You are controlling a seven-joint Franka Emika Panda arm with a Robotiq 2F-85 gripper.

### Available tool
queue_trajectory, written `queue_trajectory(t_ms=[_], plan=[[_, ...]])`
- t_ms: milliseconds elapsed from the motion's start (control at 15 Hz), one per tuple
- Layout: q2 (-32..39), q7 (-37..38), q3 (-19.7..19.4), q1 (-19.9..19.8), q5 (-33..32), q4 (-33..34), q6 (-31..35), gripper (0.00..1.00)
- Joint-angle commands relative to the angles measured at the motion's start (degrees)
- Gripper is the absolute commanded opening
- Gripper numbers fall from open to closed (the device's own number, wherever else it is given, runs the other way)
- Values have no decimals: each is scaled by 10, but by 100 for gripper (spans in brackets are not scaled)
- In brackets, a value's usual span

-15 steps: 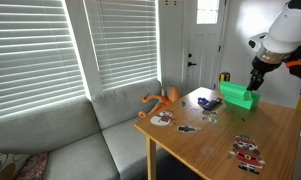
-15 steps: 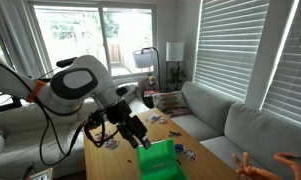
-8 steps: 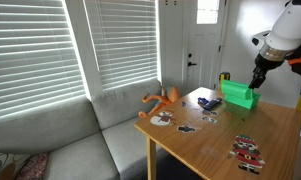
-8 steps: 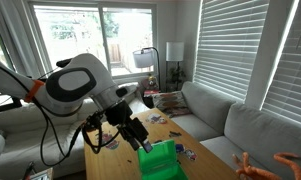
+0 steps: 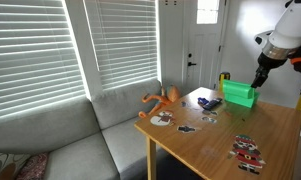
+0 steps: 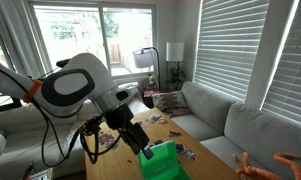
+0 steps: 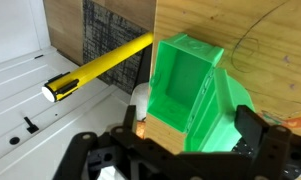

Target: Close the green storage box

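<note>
The green storage box [image 5: 238,94] sits at the far end of the wooden table [image 5: 215,140]. It also shows in an exterior view [image 6: 160,160]. In the wrist view the green storage box [image 7: 178,80] shows an open cavity, with its hinged lid tilted over beside it. My gripper [image 7: 190,125] is open, one finger on each side of the lid, just above the box. In both exterior views the gripper [image 5: 258,78] [image 6: 140,140] hovers at the box's edge.
A yellow upright object [image 5: 225,77] stands behind the box and shows as a yellow bar in the wrist view [image 7: 105,65]. A blue item [image 5: 206,102] and several flat pieces [image 5: 248,150] lie on the table. A grey sofa [image 5: 80,140] adjoins it, with an orange toy figure on the sofa.
My gripper has shifted slightly along the box, and the lid looks tipped further over. The box has also turned slightly. Nothing else has moved.
</note>
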Motion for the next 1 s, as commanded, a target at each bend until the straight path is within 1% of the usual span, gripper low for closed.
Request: queue_trajectory(t_ms=[0, 533, 933], plan=[[-18, -30, -8, -14, 20, -14, 24, 100], [-11, -57, -19, -29, 41, -9, 53, 100], [-11, -68, -27, -42, 65, -10, 53, 100]])
